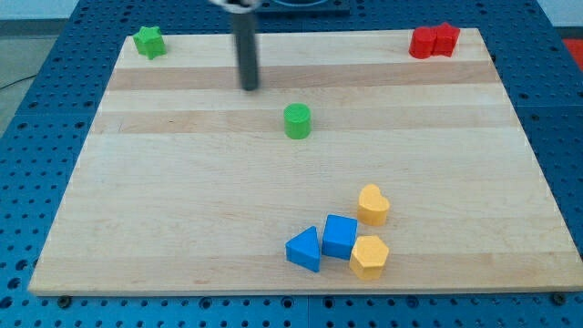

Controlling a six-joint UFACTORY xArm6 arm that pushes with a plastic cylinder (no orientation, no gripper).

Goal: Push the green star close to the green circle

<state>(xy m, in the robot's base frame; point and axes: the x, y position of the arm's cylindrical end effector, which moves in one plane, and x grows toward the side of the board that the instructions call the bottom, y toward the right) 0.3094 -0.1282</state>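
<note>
The green star (149, 42) sits at the board's top left corner. The green circle (297, 120) stands near the board's middle, a little toward the view's top. My tip (250, 88) rests on the board between them, well to the right of and below the star, and up and left of the circle. It touches neither block.
Two red blocks (434, 41) sit together at the top right corner. Near the bottom, right of centre, lie a blue triangle (304, 249), a blue cube (340, 236), a yellow heart (373, 204) and a yellow hexagon (369, 256). The wooden board (182, 200) lies on a blue perforated table.
</note>
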